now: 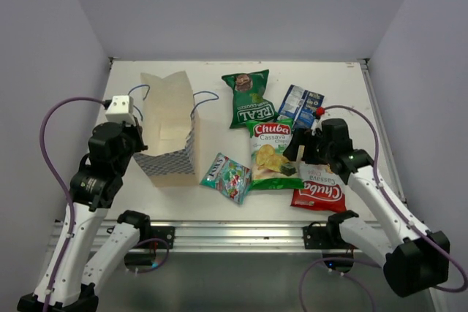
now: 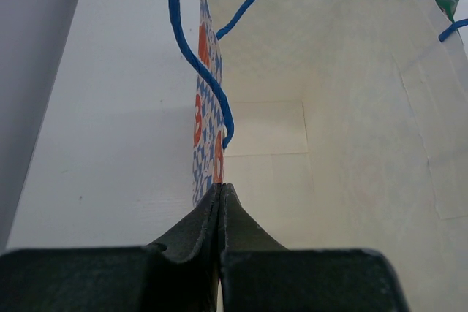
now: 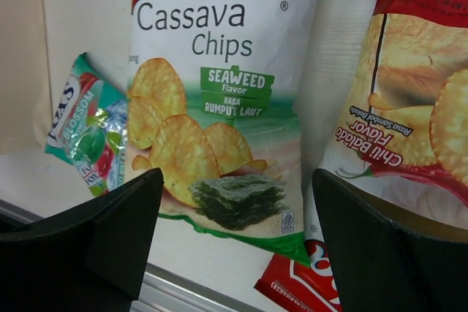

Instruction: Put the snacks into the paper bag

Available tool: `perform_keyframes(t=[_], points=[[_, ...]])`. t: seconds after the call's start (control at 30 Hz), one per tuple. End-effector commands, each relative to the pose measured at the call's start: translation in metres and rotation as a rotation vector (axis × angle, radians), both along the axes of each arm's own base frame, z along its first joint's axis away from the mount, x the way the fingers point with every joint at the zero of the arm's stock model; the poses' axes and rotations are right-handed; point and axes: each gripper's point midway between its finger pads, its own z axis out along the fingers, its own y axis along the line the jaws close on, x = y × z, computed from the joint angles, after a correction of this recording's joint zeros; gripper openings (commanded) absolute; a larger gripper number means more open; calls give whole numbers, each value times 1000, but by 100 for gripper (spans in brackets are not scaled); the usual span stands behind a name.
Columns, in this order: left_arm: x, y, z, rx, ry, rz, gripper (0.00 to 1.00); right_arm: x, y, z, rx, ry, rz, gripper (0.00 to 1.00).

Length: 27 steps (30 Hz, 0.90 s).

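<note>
The paper bag (image 1: 172,129) stands upright at the left, mouth open and empty inside (image 2: 329,107), with blue string handles (image 2: 201,63). My left gripper (image 1: 139,135) is shut on the bag's left wall at its rim (image 2: 221,189). Five packets lie flat to the bag's right: dark green REAL chips (image 1: 250,99), a dark blue pack (image 1: 300,104), green Chuba cassava chips (image 1: 272,155), red Chuba chips (image 1: 319,189) and a small teal candy pack (image 1: 227,177). My right gripper (image 1: 303,153) is open above the green Chuba packet's lower end (image 3: 238,177), with the red Chuba (image 3: 417,93) to its right and the teal pack (image 3: 88,129) to its left.
The white table (image 1: 219,71) is enclosed by grey walls at the back and both sides. A metal rail (image 1: 234,235) runs along the near edge, just below the packets. The red Chuba packet lies partly under the green one.
</note>
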Motion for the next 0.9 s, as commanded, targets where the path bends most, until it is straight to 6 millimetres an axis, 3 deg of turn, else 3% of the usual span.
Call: perform_keyframes(t=[0.0,0.33,0.43,0.47,0.53,0.6,0.73,0.83,0.87], points=[[4,-8,4,6,-33,-55,0,29,6,-3,1,-85,1,88],[4,-12,13,7,-68,-82,0,42,17,-54,-7,-6,19,86],[4,-13,14,6,-76,-89,0,41,23,-66,0,21,42,65],[4,-13,15,5,-82,-89,0,40,25,-71,2,39,49,43],[4,-12,15,6,-82,-89,0,38,28,-72,0,51,55,24],[4,-12,15,8,-82,-89,0,41,27,-62,-9,25,48,4],[3,-12,15,7,-85,-89,0,40,25,-34,-23,-24,51,0],[3,-13,16,4,-88,-90,0,45,25,15,-29,-120,46,0],[3,-12,16,6,-90,-91,0,55,27,51,-17,-198,35,0]])
